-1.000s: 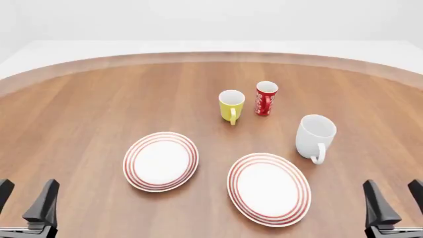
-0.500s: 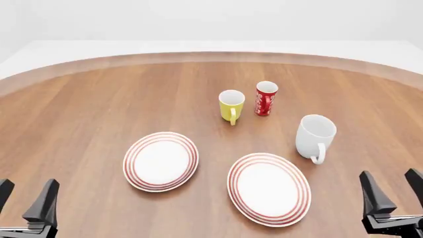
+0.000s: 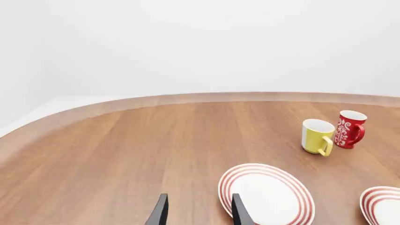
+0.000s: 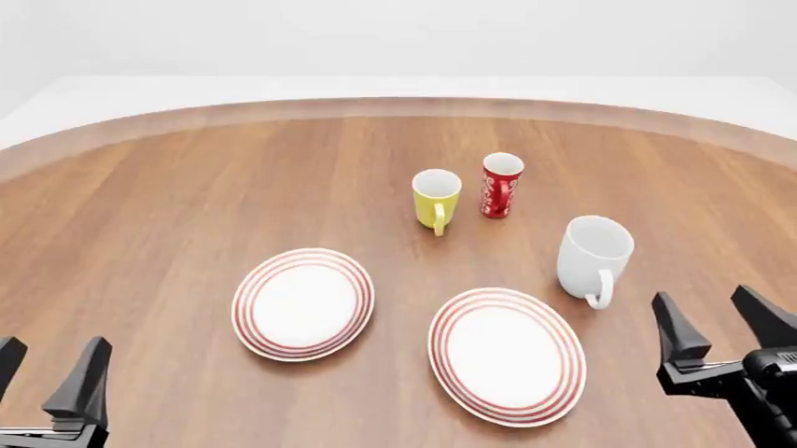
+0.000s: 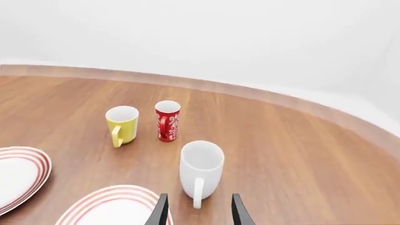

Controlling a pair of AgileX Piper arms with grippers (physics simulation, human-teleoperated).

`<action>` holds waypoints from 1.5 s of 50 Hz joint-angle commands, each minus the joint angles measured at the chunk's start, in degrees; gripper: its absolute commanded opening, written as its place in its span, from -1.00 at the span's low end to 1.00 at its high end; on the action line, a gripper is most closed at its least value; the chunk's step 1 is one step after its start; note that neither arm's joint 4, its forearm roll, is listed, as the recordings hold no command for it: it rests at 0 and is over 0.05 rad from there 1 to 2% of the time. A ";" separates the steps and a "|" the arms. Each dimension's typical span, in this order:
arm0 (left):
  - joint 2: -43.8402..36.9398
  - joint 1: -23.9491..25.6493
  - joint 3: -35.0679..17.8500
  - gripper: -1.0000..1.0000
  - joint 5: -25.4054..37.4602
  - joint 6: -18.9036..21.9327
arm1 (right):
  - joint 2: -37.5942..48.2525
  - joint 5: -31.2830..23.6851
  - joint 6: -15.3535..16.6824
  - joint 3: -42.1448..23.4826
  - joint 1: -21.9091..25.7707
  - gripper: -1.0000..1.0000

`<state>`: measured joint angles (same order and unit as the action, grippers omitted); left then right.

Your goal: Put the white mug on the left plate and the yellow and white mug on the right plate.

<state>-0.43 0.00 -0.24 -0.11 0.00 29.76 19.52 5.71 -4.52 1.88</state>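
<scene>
The large white mug [image 4: 593,256] stands upright at the right of the table, handle toward me; the right wrist view has the white mug [image 5: 201,169] just ahead of the fingers. The small yellow and white mug [image 4: 436,199] stands further back, mid-table, also the yellow and white mug [image 3: 317,136] [image 5: 122,124]. The left plate [image 4: 302,302] and right plate [image 4: 507,355] lie bare. My right gripper [image 4: 720,326] is open, near and right of the white mug, holding nothing. My left gripper [image 4: 48,373] is open at the near left corner.
A slim red-and-white patterned mug [image 4: 501,185] stands just right of the yellow mug. The table's curved far edge [image 4: 398,105] runs across the back.
My right gripper has risen and moved forward and left toward the white mug. The left gripper, mugs and plates have not moved.
</scene>
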 commanded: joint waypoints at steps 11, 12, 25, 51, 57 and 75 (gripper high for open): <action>0.00 0.00 0.00 1.00 0.00 0.00 | 18.48 12.22 0.04 -1.75 0.21 1.00; 0.00 0.00 0.00 1.00 0.00 0.00 | 19.30 13.00 -0.01 -1.78 0.11 1.00; 0.00 0.00 0.00 1.00 0.00 0.00 | 29.40 19.97 -0.37 -3.28 -0.11 1.00; 0.00 0.00 0.00 1.00 0.00 0.00 | 50.87 33.28 -2.84 -7.26 -0.46 1.00; 0.00 0.00 0.00 1.00 0.00 0.00 | 51.96 33.53 -2.96 -7.52 -0.77 1.00; 0.00 0.00 0.00 1.00 0.00 0.00 | 58.38 36.49 -2.94 -9.02 -1.47 1.00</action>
<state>-0.43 0.00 -0.25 -0.11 0.00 84.42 54.21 2.83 -12.68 0.73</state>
